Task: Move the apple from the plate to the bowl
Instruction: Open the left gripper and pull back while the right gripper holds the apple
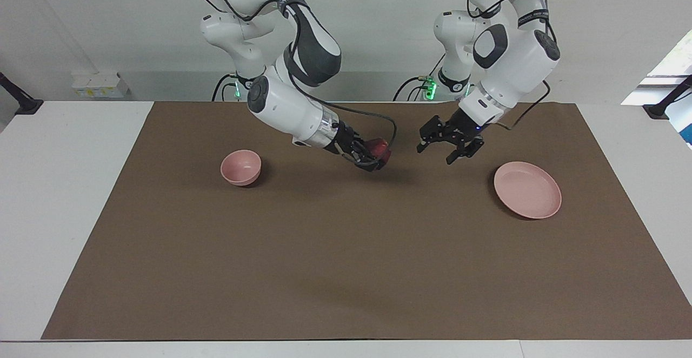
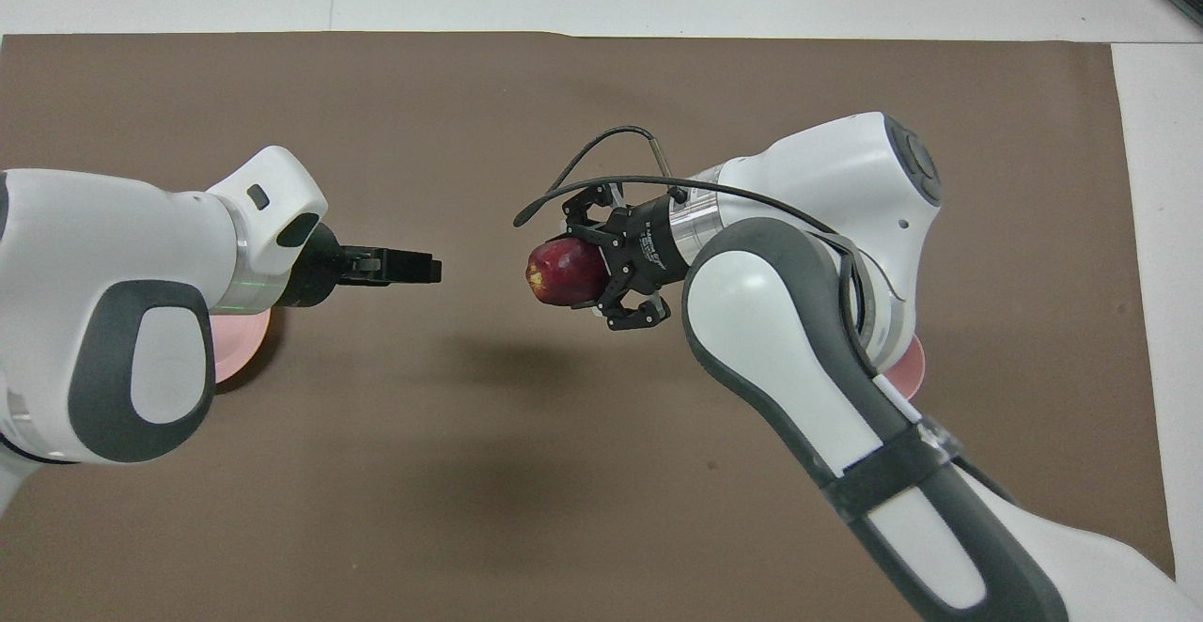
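Observation:
The dark red apple (image 1: 377, 146) (image 2: 556, 272) hangs above the middle of the brown mat, with my right gripper (image 1: 381, 155) (image 2: 575, 272) shut on it. My left gripper (image 1: 435, 153) (image 2: 428, 268) is open and holds nothing. It is in the air a short way from the apple, toward the plate. The flat pink plate (image 1: 527, 189) lies bare at the left arm's end of the mat. In the overhead view the left arm hides most of the plate (image 2: 242, 359). The small deep pink bowl (image 1: 241, 167) stands at the right arm's end. Only a sliver of the bowl (image 2: 913, 368) shows from overhead.
A brown mat (image 1: 335, 260) covers most of the white table. Small white boxes (image 1: 100, 85) sit off the mat, near the robots at the right arm's end. A black cable (image 2: 601, 147) loops off the right wrist.

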Robot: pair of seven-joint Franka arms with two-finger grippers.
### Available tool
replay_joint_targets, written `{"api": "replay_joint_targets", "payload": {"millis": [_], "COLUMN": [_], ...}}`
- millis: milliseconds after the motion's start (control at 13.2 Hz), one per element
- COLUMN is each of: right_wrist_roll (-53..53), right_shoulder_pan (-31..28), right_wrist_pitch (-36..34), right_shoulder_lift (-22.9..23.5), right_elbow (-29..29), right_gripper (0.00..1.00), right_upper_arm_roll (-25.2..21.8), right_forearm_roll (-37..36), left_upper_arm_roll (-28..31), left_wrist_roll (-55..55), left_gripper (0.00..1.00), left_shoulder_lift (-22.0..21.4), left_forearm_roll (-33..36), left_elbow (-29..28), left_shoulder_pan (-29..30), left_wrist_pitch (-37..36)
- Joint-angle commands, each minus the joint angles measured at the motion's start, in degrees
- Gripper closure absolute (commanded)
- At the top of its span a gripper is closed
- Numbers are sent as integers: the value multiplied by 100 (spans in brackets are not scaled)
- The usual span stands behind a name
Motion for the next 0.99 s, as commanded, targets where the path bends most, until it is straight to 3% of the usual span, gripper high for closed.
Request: {"api": "replay_joint_targets", "payload": {"millis": [0, 304, 684, 912], "right_wrist_roll": [-430, -1509, -3416, -4383], "right_shoulder_pan": [-27, -35, -562, -738], "right_wrist_pitch": [-284, -723, -1233, -1479], "right_shoulder_lift": [-313, -506, -752, -875], "right_elbow": [-34, -16, -33, -77], "right_gripper": [90, 90, 90, 90], "right_upper_arm_roll": [5, -12, -4, -4], "right_forearm_roll": [-832, -2178, -3163, -3909], "left_upper_arm_roll": [-28, -10, -10, -1], "left_wrist_roll": [-4, 13, 40, 40], "left_gripper": [0, 0, 0, 0], "left_shoulder_lift": [258, 496, 496, 382], "left_forearm_roll": [723, 1909, 2508, 2509], "left_elbow": [407, 1180, 1901, 2139], "left_shoulder_pan": [189, 278, 427, 567], "left_wrist_pitch": [-293, -1058, -1910, -2306]}}
